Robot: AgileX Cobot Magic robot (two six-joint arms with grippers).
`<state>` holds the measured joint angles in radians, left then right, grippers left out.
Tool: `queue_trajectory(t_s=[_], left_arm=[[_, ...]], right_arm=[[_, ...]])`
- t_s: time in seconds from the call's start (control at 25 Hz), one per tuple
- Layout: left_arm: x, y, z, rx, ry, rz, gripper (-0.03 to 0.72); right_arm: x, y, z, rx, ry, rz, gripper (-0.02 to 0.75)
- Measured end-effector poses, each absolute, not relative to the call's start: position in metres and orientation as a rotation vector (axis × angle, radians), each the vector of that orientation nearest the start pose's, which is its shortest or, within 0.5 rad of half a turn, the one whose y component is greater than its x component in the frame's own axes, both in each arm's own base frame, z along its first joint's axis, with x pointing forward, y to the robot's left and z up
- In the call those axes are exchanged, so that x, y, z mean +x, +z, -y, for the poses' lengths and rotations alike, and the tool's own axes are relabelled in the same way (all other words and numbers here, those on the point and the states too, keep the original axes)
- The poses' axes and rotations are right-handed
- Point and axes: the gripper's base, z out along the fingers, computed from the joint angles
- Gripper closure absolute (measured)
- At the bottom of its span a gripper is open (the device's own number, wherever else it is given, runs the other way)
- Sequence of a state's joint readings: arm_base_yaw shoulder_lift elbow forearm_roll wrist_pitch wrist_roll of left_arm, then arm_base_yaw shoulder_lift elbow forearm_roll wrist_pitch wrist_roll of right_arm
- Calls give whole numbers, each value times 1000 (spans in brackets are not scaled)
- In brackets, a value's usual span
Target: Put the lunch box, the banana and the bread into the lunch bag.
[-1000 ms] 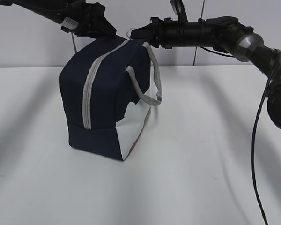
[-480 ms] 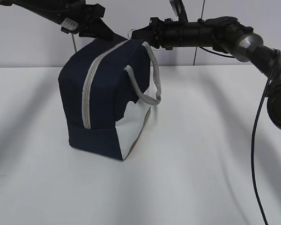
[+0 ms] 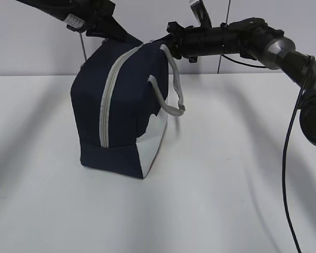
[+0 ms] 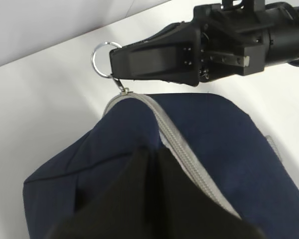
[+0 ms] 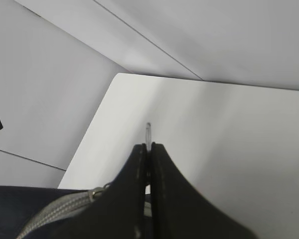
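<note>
Right gripper: jaws pressed together on the metal ring pull of the zipper, thin edge of the ring poking out past the fingertips in the right wrist view. Seen from the left wrist view, the same gripper reaching in flat from the right, ring sticking out beyond its tip, pull tab hanging just under the jaws and running straight into the grey zipper. Zipper closed along all of its visible length, curving from the jaws over the top of the lunch bag and down its near face.

Left gripper: jaws nearly shut, pinching a fold of navy fabric on the top of the bag, just beside the zipper and a little back from the ring. Dark fingers filling the bottom of the left wrist view, fabric puckered up between them. In the exterior view, left gripper at the bag's top back edge just left of the zipper pull, right gripper on the pull, both close together above the bag.

Below the jaws, bag standing upright on the white table, navy body, white side panel on its right flank, grey handle looping down that side under the right arm. Banana, bread and lunch box not to be seen in any view.
</note>
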<state>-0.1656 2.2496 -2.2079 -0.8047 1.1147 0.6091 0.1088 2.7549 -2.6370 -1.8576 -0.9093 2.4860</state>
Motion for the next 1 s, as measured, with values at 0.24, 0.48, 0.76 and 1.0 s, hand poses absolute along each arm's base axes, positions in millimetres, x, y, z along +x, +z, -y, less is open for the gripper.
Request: queue_trajectory(t_s=[0.24, 0.48, 0.76, 1.0], left_arm=[[482, 298, 142, 719, -875, -2247, 675], [481, 300, 140, 735, -869, -2240, 675], [478, 306, 137, 745, -867, -2235, 675], [478, 306, 137, 746, -867, -2237, 673]], right_arm=[[572, 184, -132, -236, 1206, -1992, 754], [574, 165, -132, -217, 1216, -2021, 754], [575, 154, -132, -203, 1223, -2040, 754], [575, 154, -132, -203, 1223, -2040, 734]])
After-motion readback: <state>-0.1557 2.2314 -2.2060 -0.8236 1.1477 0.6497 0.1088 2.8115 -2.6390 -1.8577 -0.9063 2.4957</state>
